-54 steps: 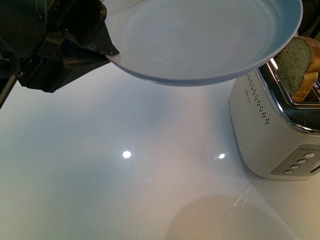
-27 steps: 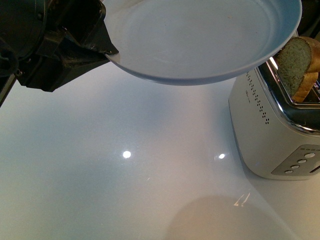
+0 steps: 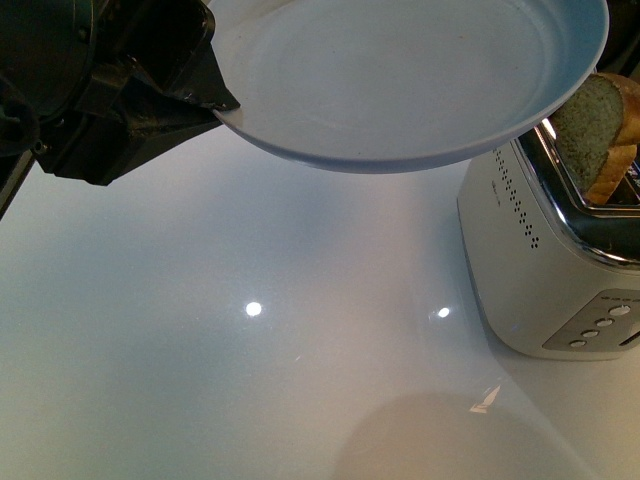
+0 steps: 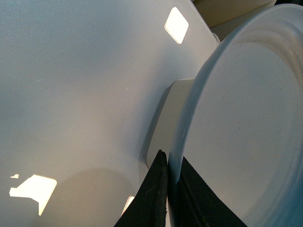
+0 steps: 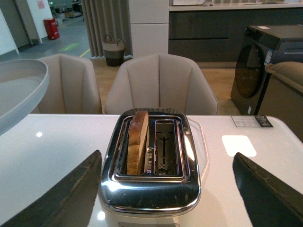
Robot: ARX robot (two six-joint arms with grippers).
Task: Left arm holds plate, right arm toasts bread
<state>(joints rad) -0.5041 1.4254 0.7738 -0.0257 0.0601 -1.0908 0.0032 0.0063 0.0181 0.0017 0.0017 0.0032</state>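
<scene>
table (image 3: 250, 400) white, glossy | plate (image 3: 400, 80) held above it, far edge cut off by frame | toaster (image 3: 540, 270) partly out of frame | left arm (image 4: 173, 177) clamped on plate rim | right gripper (image 5: 166, 156) spread wide, before toaster | bread (image 5: 138, 142) upright in toaster slot, corner hidden behind plate in front view

No legible text or labels anywhere.

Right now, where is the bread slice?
In the front view, far right: the bread stands in one slot of the toaster, its top sticking out by the rim of the raised plate.
</scene>
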